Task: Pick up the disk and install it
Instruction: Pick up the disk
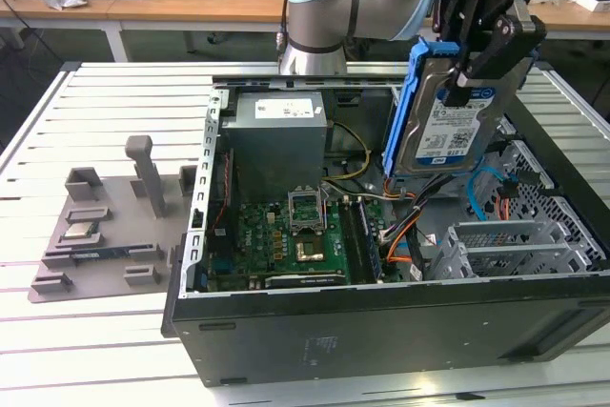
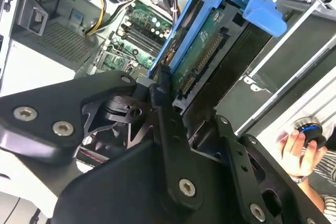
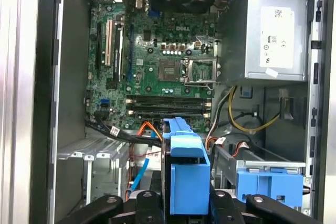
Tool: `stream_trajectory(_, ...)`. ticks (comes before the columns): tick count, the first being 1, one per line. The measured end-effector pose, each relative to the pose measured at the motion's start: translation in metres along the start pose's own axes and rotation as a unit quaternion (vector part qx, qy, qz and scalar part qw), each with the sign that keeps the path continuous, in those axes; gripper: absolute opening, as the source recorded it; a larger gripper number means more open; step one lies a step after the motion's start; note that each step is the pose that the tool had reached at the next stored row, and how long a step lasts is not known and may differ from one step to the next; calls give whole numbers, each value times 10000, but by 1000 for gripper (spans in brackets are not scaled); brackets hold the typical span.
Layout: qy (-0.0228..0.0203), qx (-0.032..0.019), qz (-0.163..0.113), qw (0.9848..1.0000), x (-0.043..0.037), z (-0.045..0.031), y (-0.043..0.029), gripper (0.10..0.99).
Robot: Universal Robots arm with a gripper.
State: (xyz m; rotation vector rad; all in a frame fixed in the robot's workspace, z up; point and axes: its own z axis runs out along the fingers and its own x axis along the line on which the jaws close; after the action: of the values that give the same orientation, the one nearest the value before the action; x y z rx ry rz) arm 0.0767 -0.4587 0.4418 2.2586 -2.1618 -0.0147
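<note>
Hanging upright, upper right of the exterior view, disk (image 1: 437, 135) is pinched across its faces by gripper (image 1: 469, 83) over case (image 1: 381, 331) | judged heavy, stiff, shock-fragile | connector edge best avoided

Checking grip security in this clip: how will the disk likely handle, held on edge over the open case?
Probably stiff: the disk is a metal slab in a blue carrier frame. Likely heavy for its size; the gripper clamps its upper part, so it might pivot or slip. Its exposed circuit board looks fragile if knocked.
</note>
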Motion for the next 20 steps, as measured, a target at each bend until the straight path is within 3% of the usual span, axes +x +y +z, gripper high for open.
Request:
stream_trajectory(3,1,0,0,10000,40,2,16,365)
stream_trajectory(7,2,9,0,10000,35,4,151,365)
stream_trajectory(10,3,17,-1,10000,108,4,185,365)
stream_trajectory(14,2,17,0,10000,295,6,206,365)
stream_trajectory(18,3,17,0,10000,548,9,218,365)
stream_trajectory(20,4,17,0,10000,606,10,221,365)
